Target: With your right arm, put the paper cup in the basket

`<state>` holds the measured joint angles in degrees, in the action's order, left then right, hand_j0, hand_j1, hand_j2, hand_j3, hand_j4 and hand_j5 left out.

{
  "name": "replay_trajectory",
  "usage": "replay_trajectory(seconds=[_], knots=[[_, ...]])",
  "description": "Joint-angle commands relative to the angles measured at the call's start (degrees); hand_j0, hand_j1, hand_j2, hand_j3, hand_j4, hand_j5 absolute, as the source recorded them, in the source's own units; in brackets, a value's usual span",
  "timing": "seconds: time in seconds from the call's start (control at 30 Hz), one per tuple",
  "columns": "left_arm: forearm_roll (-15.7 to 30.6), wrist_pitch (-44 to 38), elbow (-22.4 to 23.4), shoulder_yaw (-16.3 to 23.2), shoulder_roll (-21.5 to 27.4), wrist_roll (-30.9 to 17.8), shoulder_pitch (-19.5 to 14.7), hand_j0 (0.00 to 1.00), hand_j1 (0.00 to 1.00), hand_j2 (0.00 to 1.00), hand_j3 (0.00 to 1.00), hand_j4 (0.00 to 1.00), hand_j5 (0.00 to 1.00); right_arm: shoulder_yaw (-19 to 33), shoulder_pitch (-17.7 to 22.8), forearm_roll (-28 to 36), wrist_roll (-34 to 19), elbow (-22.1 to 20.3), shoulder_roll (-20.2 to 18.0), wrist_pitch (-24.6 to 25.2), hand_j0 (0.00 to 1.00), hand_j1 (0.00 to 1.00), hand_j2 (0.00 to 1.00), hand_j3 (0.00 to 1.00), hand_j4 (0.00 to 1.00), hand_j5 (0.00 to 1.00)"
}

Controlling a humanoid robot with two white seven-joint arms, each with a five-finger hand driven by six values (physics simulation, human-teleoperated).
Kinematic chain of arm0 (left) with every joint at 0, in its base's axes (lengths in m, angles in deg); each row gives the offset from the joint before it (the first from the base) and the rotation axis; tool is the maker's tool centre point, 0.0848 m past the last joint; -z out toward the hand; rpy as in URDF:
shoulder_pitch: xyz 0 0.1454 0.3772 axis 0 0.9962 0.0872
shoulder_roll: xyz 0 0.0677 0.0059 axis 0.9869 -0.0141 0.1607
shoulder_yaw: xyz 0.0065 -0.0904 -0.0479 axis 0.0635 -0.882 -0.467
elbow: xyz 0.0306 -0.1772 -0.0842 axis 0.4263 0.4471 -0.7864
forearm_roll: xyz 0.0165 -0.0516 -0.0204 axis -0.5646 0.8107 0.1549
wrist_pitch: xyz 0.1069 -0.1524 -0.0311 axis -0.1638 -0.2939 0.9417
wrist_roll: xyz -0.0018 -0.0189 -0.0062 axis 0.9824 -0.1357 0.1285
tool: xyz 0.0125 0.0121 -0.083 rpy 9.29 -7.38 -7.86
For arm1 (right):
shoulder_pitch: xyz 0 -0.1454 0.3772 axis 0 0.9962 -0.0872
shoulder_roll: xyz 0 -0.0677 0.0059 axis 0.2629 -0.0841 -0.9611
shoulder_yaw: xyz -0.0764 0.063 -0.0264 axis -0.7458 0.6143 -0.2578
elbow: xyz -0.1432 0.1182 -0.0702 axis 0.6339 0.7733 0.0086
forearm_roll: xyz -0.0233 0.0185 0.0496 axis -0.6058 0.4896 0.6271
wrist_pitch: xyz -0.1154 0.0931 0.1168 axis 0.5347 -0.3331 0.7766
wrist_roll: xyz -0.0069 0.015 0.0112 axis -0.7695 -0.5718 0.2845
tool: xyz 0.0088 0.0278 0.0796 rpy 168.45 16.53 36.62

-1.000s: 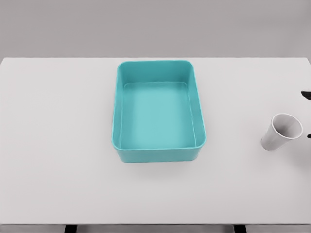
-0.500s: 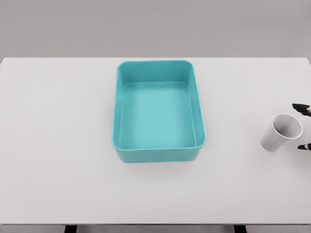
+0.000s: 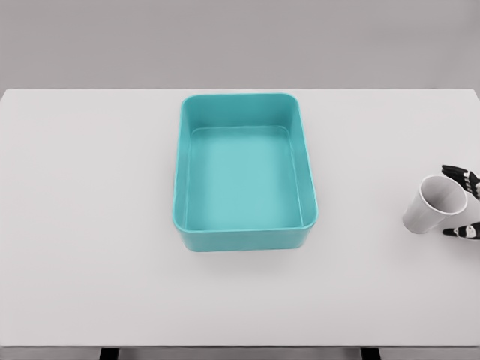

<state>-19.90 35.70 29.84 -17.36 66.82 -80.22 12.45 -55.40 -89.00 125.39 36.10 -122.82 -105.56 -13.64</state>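
From my head camera I see a teal basket [image 3: 245, 172] sitting near the middle of the white worktop [image 3: 90, 225], a rectangular tub with rounded corners and nothing inside it; its floor is bare teal all the way to the walls. Well apart from it, out toward 3 o'clock near the worktop's right edge, is the paper cup [image 3: 436, 204]. The cup is white, tilted, with its open mouth turned up and to the right and its narrow base down to the left; I see nothing in it.

My right hand [image 3: 463, 204] is only partly in frame at the right edge. Dark fingers [image 3: 459, 175] show at about 1 o'clock from the cup's rim, and another dark tip at about 4 o'clock from it, so the fingers are spread apart on either side of the cup's mouth, right beside it. I cannot tell whether they touch the rim.
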Motion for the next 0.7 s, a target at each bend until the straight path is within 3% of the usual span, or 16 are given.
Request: replay_trajectory(seconds=[0.0,0.17,0.67], knots=[[0.0,0.0,0.0,0.0,0.0,0.0,0.0,1.0,1.0,1.0,1.0,1.0,1.0,0.1,0.0,0.9,-0.1,-0.5,0.0,0.0,1.0,1.0,1.0,1.0,1.0,1.0],[0.0,0.0,0.0,0.0,0.0,0.0,0.0,1.0,1.0,1.0,1.0,1.0,1.0,0.9,1.9,1.7,0.0,-2.2,-0.2,0.0,1.0,1.0,1.0,1.0,1.0,1.0],[0.0,0.0,0.0,0.0,0.0,0.0,0.2,1.0,1.0,1.0,1.0,1.0,1.0,2.6,1.9,1.8,0.0,-3.8,-0.4,0.0,1.0,1.0,1.0,1.0,1.0,1.0]])
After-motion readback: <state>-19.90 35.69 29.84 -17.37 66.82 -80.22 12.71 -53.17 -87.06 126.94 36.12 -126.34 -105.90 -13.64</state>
